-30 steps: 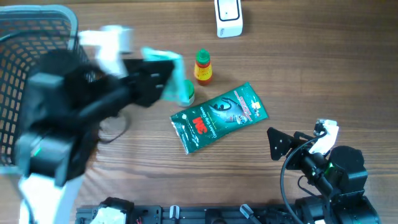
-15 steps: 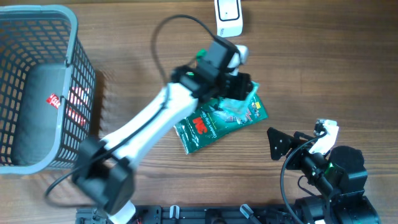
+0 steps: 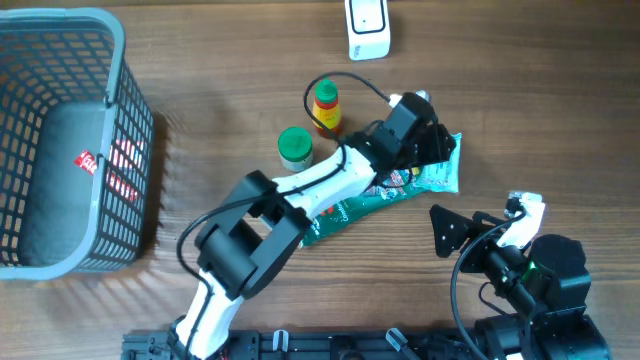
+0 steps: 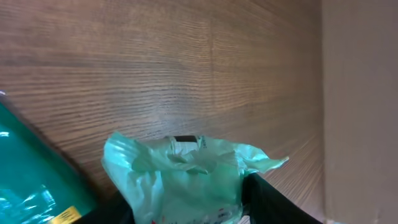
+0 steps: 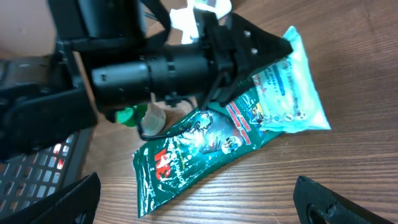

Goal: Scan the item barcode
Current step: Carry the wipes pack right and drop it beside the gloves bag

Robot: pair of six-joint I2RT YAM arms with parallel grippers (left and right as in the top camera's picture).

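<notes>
Currently the pale teal packet (image 3: 437,178) is held right of centre above the wooden table (image 3: 520,80), one end overlapping the green pouch (image 5: 186,155). The left gripper (image 3: 440,150) is pinching the packet's far edge at a middling width, and the soft film is bunching between the jaws in the left wrist view. The white scanner (image 3: 367,28) is sitting well apart at the table's far edge, up and leftward of the packet, so the left arm looks best placed to carry it there. The packet's long axis is running roughly away from the right gripper (image 3: 480,212), which is hanging wide and empty nearby. The packet is crinkling, glossy plastic with a printed label; the pouch is flat foil; the scanner is hard and boxy.
</notes>
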